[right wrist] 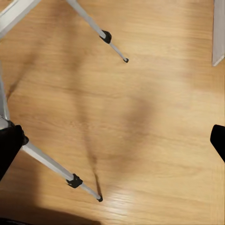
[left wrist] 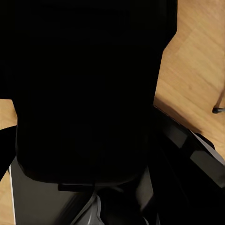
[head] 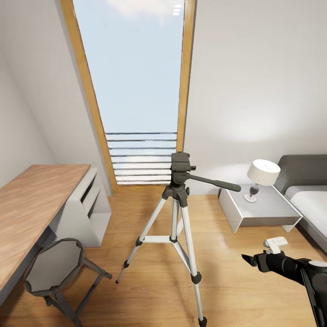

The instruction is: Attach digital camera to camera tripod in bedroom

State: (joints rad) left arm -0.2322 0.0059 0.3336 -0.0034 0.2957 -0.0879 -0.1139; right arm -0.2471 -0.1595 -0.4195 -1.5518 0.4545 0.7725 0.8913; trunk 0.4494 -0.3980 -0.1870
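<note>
The head view looks forward and down from standing height, taking in the tripod (head: 179, 213) at mid-distance in the middle, a tall window (head: 136, 86) behind it, a worktop (head: 32, 204) and stool (head: 54, 265) at left, and a nightstand (head: 259, 211) and bed (head: 309, 190) at right. The right wrist view faces almost straight down at the wood floor (right wrist: 140, 117) from close above, catching the tripod's lower legs (right wrist: 51, 164); both views share those legs and floor. The left wrist view sits tight against a dark body (left wrist: 89, 89), with slivers of the same floor (left wrist: 197, 79) at its edges.
</note>
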